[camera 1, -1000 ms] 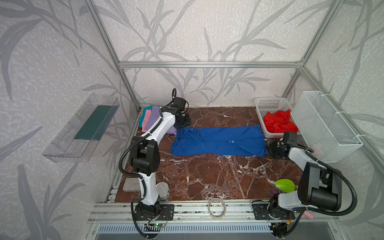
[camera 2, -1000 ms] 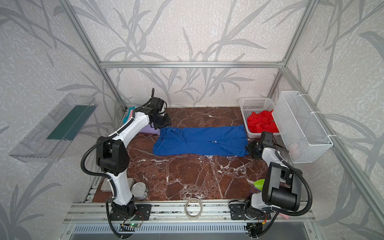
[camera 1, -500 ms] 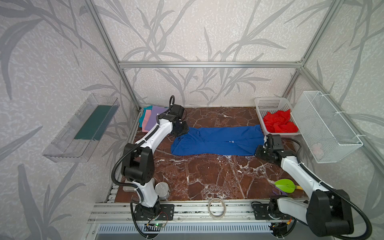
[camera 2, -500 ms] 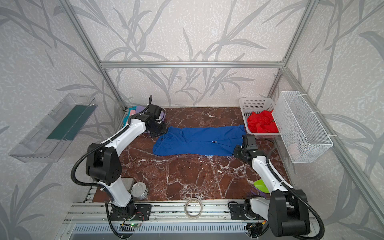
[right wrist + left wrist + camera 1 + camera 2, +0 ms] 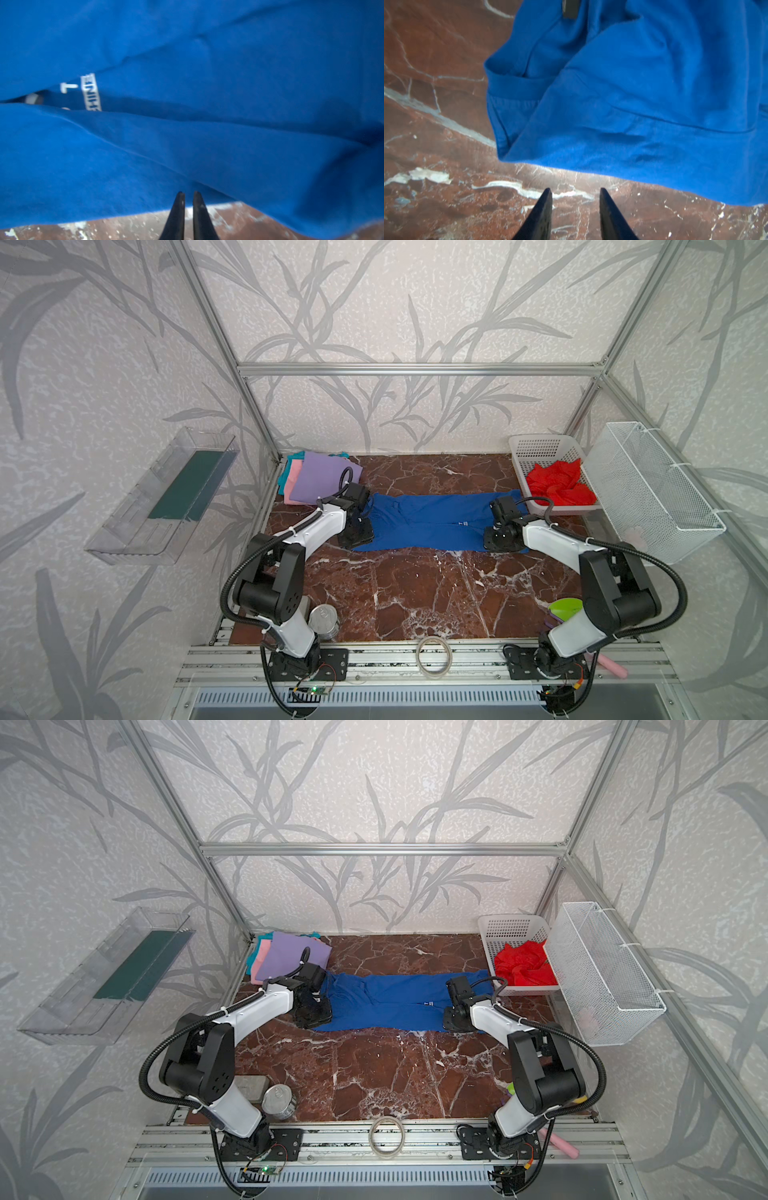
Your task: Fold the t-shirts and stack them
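The royal blue t-shirt lies as a long strip across the marble floor, with its sides folded in and a white label showing in the seam. My left gripper is open over bare marble, just short of the blue t-shirt's left front corner. My right gripper is shut, its tips at the front edge of the blue cloth; I cannot tell whether cloth is pinched. A bright red t-shirt lies crumpled in the white basket. Folded lavender, pink and teal t-shirts are stacked at the back left.
A white wire basket hangs on the right wall and a clear tray on the left wall. At the front are a metal can, a tape ring and a green object.
My right gripper moved in from the shirt's right end to its front edge and shut. My left gripper came forward from beside the folded stack to the shirt's left front corner.
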Available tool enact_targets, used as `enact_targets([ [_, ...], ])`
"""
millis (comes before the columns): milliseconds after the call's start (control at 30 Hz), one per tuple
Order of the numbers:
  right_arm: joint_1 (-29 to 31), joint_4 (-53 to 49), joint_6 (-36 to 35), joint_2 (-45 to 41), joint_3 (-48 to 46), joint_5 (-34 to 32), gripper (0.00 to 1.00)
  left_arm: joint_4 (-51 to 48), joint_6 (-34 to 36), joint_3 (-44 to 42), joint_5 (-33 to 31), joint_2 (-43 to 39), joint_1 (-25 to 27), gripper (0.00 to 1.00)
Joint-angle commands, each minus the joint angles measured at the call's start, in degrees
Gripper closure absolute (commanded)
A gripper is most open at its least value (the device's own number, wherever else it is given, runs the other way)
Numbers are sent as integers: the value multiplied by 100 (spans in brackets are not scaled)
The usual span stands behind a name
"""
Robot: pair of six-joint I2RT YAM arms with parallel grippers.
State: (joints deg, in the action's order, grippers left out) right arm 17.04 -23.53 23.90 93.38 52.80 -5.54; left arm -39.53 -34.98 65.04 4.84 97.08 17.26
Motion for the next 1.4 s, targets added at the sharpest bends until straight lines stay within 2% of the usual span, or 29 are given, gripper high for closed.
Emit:
enact_targets([
  [0, 115, -13, 19, 289, 207, -72, 89, 199, -119, 169, -244, 222, -77, 59],
  [133, 115, -54, 151, 671, 380, -202, 89, 178, -183, 337, -335, 480, -97, 59],
  [367, -101, -510, 193, 1115, 1075, -1144, 89, 44, -272, 392, -488, 762, -193, 59],
  [533, -712, -934, 232, 1664, 2131, -922, 86, 85, -275, 334, -488, 780, -284, 59],
  [700, -921, -1019, 146, 1769, 2602, -778, 83, 50, -255, 308, -539, 689, -297, 59],
  [867, -816, -880, 30, 1225, 2262, -563, 84, 41, -294, 308, -392, 584, -294, 59],
  [1000, -632, -824, -118, 610, 1680, -646, 84, -1, -315, 230, -429, 373, -283, 59],
  [1100, -614, -727, -193, 250, 1160, -470, 84, -59, -334, 161, -461, 191, -195, 59],
  [1167, -614, -670, -210, 184, 838, -321, 84, -44, -335, 162, -450, 119, -60, 59],
  [1233, -619, -721, -193, 298, 642, -32, 88, -57, -308, 325, -377, 186, 130, 60],
  [1367, -614, -716, -36, 648, 419, 387, 91, -230, -299, 1044, -503, 555, 504, 63],
])
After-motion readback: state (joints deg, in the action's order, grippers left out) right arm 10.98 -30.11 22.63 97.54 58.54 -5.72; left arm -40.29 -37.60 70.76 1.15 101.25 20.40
